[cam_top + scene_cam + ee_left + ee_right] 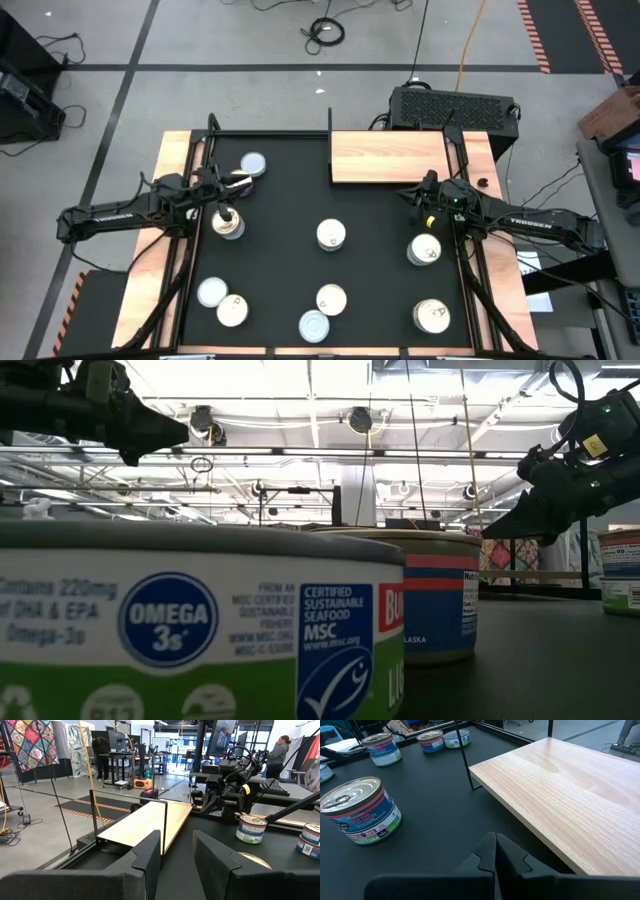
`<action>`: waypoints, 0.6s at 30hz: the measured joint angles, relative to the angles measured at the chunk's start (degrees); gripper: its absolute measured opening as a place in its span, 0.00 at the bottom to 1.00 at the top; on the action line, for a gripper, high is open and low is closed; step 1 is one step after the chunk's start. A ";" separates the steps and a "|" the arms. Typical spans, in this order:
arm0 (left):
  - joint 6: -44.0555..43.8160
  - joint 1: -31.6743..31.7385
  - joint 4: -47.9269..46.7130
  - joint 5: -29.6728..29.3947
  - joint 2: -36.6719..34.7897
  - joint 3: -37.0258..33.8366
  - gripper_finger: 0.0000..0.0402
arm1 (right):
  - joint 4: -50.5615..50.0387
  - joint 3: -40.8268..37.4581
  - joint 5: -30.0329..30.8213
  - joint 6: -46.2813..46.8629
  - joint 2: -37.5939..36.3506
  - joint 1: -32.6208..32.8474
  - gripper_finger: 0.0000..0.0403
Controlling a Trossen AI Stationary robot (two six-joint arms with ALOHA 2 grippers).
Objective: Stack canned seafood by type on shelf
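Several round flat cans of seafood stand on the black mat (290,260). Silvery-blue tops are at the far left (253,164), near left (211,292) and near middle (314,325); cream pull-tab tops include the middle can (331,235) and two at the right (424,250), (432,317). The light wooden shelf (390,157) stands at the far right, nothing on it. My left gripper (177,855) hovers level over the mat's left side, open, nothing between its fingers. My right gripper (495,842) is shut and hovers just off the shelf's near edge (530,815).
A two-can stack (362,810) stands on the mat beside my right gripper. A thin black frame post (165,825) rises at the shelf's left end. Two cans (200,620), (420,595) stand close to the near edge. A person (277,752) stands in the room beyond.
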 joint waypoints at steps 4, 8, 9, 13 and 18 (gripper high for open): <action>-0.02 -0.01 0.00 -0.01 0.00 0.01 0.29 | 0.05 -0.01 0.00 0.01 0.00 -0.01 0.00; 2.42 0.01 0.82 -0.01 0.02 0.02 0.29 | 0.46 -0.01 0.01 0.02 -0.02 -0.01 0.00; 3.00 -0.01 1.76 -0.01 0.00 0.00 0.29 | 0.46 -0.01 0.01 0.14 0.00 0.00 0.00; -8.06 -0.12 5.13 0.57 0.02 0.01 0.29 | 3.35 -0.05 0.02 0.56 0.00 -0.01 0.00; -10.60 -0.12 6.10 0.84 0.00 0.02 0.29 | 13.65 -0.01 -0.09 8.58 -0.09 0.01 0.00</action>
